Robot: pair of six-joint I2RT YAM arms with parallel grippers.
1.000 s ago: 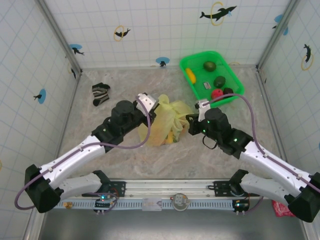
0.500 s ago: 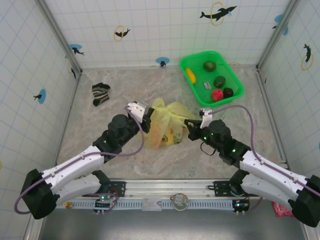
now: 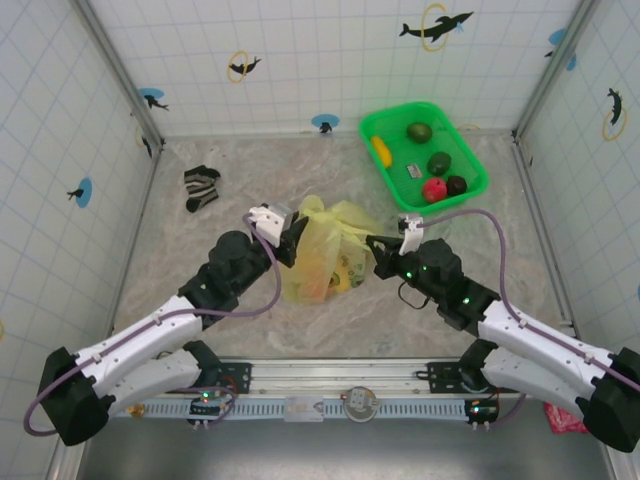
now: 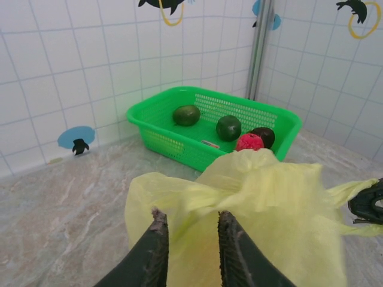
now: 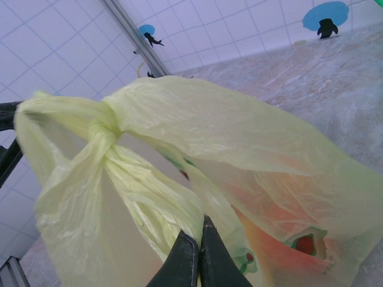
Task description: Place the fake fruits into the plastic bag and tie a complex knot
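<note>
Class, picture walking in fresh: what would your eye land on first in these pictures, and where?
First comes the pale-yellow plastic bag at mid-table, gripped by the right gripper beside the open left gripper, with a knot twisted in its handles. Next is the bright green basket in the far right corner, holding several fake fruits.

The thin translucent plastic bag (image 5: 239,137) is pale yellow — orange, red and green patches show through its wall just beside the right gripper's (image 5: 199,234) black fingers, perhaps printed spots. Beyond the left gripper (image 4: 188,216), a bright green plastic mesh basket (image 4: 167,143) holds glossy plastic fruits (image 4: 228,127): two dark green, one red, one dark brown. Off to that gripper's left — a black-and-white striped sock (image 3: 200,187).
</note>
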